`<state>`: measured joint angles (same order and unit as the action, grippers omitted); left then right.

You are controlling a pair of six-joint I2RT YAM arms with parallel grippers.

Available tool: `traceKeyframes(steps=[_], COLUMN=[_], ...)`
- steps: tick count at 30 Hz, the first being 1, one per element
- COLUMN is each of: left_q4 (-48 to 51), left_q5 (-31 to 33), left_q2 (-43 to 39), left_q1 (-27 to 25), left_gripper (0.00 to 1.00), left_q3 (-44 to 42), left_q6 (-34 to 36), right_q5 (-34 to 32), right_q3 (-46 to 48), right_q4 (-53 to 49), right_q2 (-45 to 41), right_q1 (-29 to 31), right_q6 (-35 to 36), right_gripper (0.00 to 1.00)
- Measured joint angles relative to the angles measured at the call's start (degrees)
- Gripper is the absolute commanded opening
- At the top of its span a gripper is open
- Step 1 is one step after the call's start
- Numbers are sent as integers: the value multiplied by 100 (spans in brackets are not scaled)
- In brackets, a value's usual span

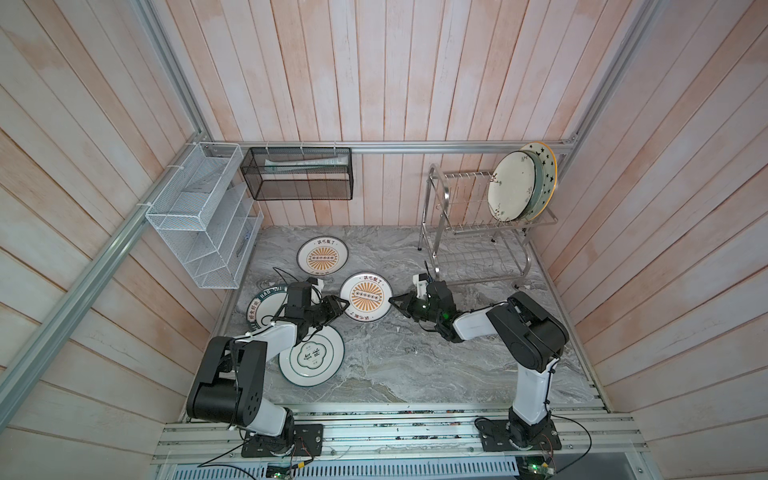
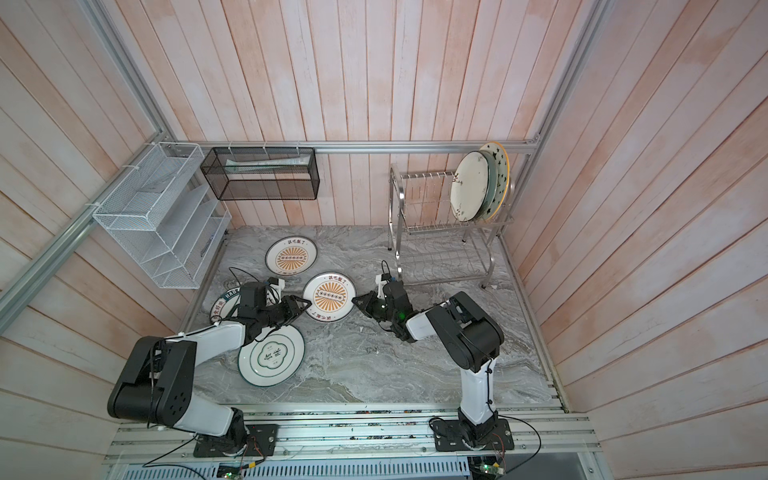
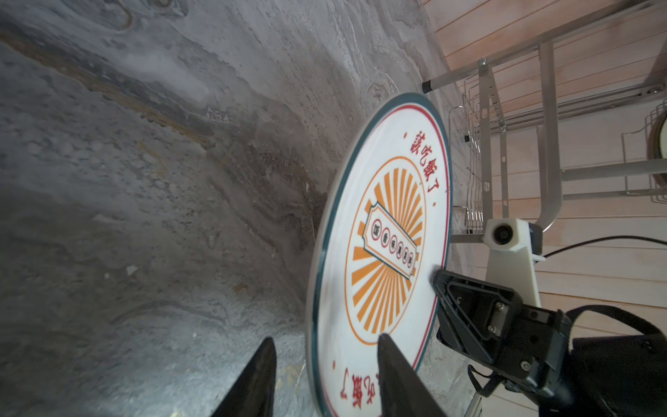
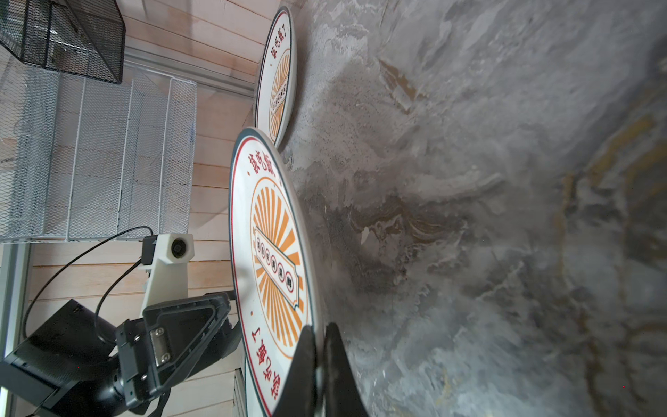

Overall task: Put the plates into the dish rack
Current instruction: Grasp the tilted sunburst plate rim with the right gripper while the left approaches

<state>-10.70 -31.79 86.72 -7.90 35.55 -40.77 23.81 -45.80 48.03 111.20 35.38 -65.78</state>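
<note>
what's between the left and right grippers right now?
The nearer sunburst plate: right gripper clamped on one rim, left gripper straddling the opposite rim with jaws open. Clear in both top views.

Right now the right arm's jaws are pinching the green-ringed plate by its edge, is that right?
Not quite. The right gripper has its jaws shut on the edge of the nearer orange sunburst plate, not the green-ringed plate, which lies flat on the table. The right wrist view shows it.
</note>
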Motion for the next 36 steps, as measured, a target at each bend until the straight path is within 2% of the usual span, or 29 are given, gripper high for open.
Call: traceKeyframes(steps=[5,10,18,23,32,36], left_q4=[-55,-94,-103,-131,-258,-341], left_q5=[-83,-109,-179,-278,-455,-529], left_q2=[35,35,33,-105,-245,-271], left_q1=[-50,-94,-129,-127,-127,-127], left_gripper=[40,29,21,11,0,0], left_q3=[70,96,227,245,282,282], left_q6=[-2,-55,-76,-149,-267,-306], right_q5=[114,151,153,90,15,-33], right_q3=[103,109,107,109,107,109], right_q4=[20,-9,-199,-380,-590,-651], right_q2=[-122,-411,-546,-568,-772,-868], right_q1=[0,2,4,0,-22,-24], right_q6=[-66,-37,109,157,262,334], right_gripper=[0,0,0,0,3,6])
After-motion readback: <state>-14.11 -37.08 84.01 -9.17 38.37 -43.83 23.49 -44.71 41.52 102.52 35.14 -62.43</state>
